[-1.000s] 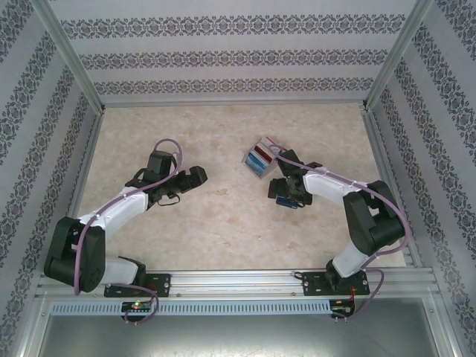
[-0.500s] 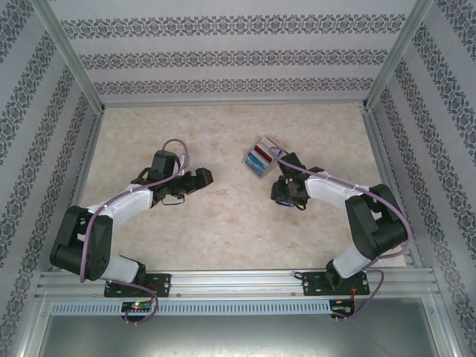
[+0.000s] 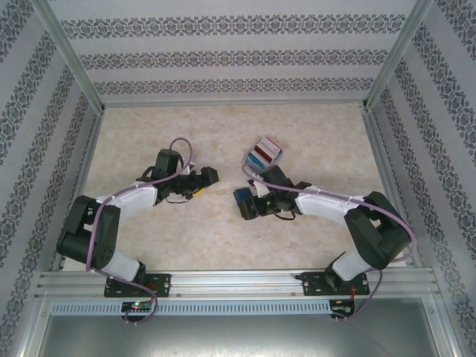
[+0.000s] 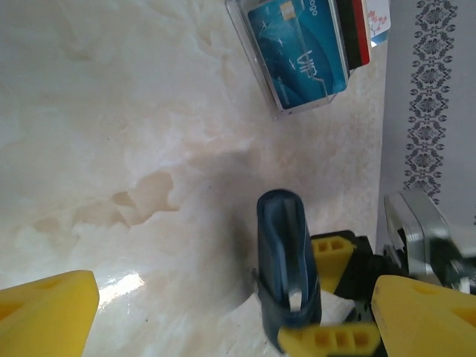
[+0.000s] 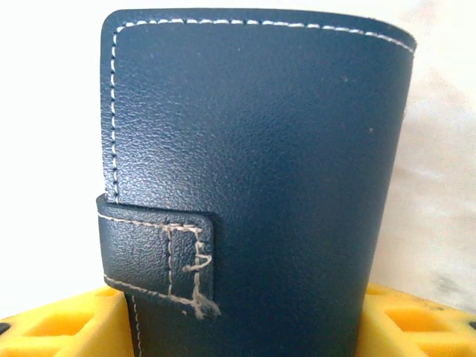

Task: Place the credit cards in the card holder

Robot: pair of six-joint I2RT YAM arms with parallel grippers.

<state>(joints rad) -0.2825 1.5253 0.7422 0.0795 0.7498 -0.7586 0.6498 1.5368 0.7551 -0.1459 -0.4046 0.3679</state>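
Card holder (image 5: pixel 253 163): dark blue and folded shut, with pale stitches round the edge and a little strap (image 5: pixel 156 256) across one side. It is held by the right gripper between the two arms, near the middle of the counter (image 3: pixel 149 134).
Right gripper (image 3: pixel 249 202): clamped on the card holder. Its yellow fingers (image 5: pixel 59 327) sit on two sides of it and squeeze it.
Left gripper (image 3: pixel 204 178): spread wide, with nothing in it. It is just to the left of the card holder and points at it. In the left wrist view the card holder shows between its yellow tips, apart from them.
Credit cards (image 4: pixel 297 52): packed on edge in a clear box (image 4: pixel 245 37), a bit farther back on the counter than the card holder. A blue card is at the front. Red, dark and white ones are behind it.
Card holder and cards: near each other, not touching.
Bottom of the card holder: I cannot tell if it rests on the counter or hangs just over it.
Walls (image 3: pixel 223 59): pale paper with dark flower stripes, on three sides.
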